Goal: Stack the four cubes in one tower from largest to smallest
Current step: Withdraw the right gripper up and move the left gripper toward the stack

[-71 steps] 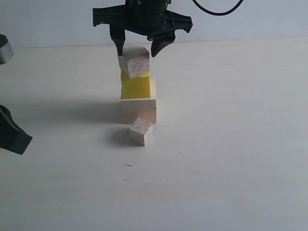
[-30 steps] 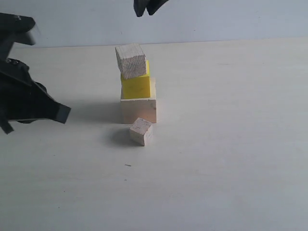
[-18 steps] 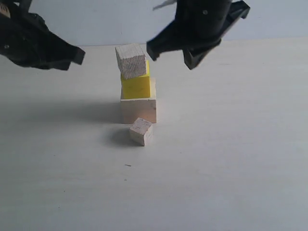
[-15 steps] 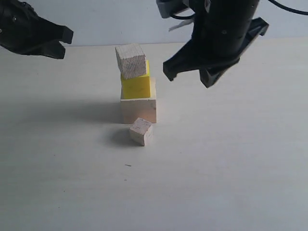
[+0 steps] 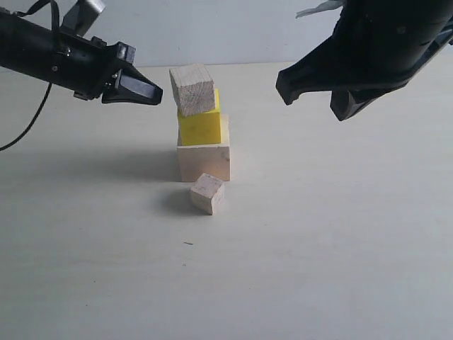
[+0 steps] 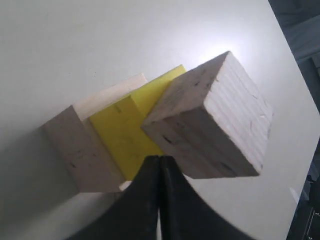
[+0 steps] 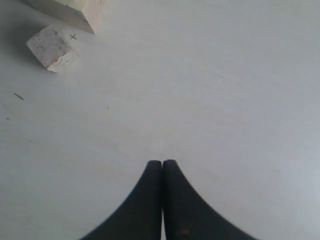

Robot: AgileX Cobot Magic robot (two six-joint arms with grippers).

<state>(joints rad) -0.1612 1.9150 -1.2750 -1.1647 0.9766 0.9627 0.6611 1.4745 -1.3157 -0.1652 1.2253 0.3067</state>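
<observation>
Beside the tower (image 5: 200, 145), my left gripper (image 5: 151, 95) is clenched empty, its tip level with the skewed top cube (image 5: 192, 88), likely to nudge it square. My right gripper (image 7: 162, 167) is clenched on nothing. The smallest cube (image 5: 207, 193) lies on the table (image 5: 318, 248) in front.

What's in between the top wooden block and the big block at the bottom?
The yellow cube, sandwiched between the top wooden block and the big pale block, touching both. The exterior view shows it plainly.
</observation>
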